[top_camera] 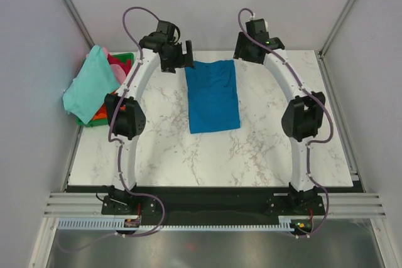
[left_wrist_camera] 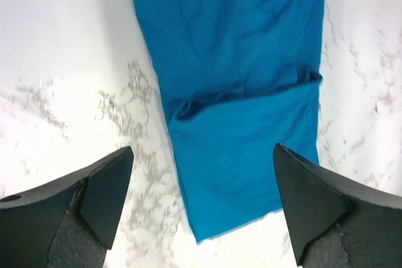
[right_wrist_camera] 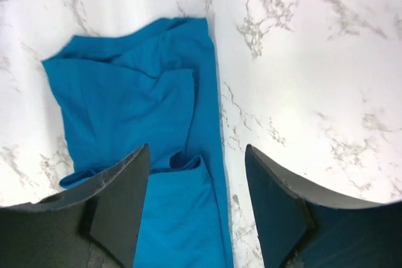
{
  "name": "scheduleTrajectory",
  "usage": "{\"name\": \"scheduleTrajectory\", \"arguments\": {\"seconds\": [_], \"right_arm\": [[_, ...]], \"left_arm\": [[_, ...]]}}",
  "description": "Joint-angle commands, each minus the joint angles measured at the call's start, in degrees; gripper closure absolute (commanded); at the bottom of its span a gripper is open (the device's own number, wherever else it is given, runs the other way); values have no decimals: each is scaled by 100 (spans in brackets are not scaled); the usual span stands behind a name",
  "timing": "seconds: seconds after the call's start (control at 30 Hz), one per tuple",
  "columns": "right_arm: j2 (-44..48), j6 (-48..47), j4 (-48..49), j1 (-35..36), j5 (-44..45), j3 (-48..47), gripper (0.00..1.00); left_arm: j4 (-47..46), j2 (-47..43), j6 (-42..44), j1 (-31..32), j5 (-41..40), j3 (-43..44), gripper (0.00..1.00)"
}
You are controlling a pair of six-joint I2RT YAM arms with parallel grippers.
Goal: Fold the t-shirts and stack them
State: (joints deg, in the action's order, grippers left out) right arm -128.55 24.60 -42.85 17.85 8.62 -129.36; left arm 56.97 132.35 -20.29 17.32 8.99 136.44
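Observation:
A bright blue t-shirt (top_camera: pixel 213 95) lies on the marble table as a long narrow folded strip, sleeves folded in. It also shows in the left wrist view (left_wrist_camera: pixel 239 86) and the right wrist view (right_wrist_camera: pixel 138 111). My left gripper (top_camera: pixel 181 59) is open and empty above the strip's far left corner, its fingers (left_wrist_camera: pixel 103 192) framing the near end in the left wrist view. My right gripper (top_camera: pixel 246 51) is open and empty above the far right corner, its fingers (right_wrist_camera: pixel 122 202) straddling the strip's right edge. A mint-green t-shirt (top_camera: pixel 91 86) lies over orange-red (top_camera: pixel 100 115) and magenta (top_camera: pixel 119 65) shirts at the left.
A green plastic basket (top_camera: pixel 127 58) at the table's far left edge holds the other shirts, which hang over its side. White walls enclose the table on three sides. The marble table (top_camera: pixel 251 149) has bare surface in front of and right of the blue strip.

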Motion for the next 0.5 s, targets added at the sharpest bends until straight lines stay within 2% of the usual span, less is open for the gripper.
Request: {"name": "scheduleTrajectory", "arguments": {"seconds": [0.0, 0.03, 0.07, 0.1, 0.17, 0.3, 0.47], "right_arm": [[1155, -131, 264, 43, -430, 926, 31], [1366, -105, 451, 61, -510, 1765, 31], [1551, -70, 627, 70, -693, 2148, 33], [1874, -26, 907, 79, -791, 2839, 34], [2279, 36, 1111, 105, -1010, 3476, 34], [2992, 176, 1805, 123, -1318, 5345, 33], [3538, 291, 2430, 166, -1846, 6659, 32]], "left_arm": [[-27, -1008, -1, 17, 58, -912, 0], [-219, -1306, -10, 43, 85, -1205, 0], [-326, -1448, -18, 69, 120, -1512, 0], [-431, -1597, -36, 139, 181, -2124, 1], [-818, -2080, -88, 245, 234, -2769, 3], [-1565, -3082, -282, 570, 208, -4790, 2], [-2854, -4190, -572, 615, 498, -6628, 0]]}}
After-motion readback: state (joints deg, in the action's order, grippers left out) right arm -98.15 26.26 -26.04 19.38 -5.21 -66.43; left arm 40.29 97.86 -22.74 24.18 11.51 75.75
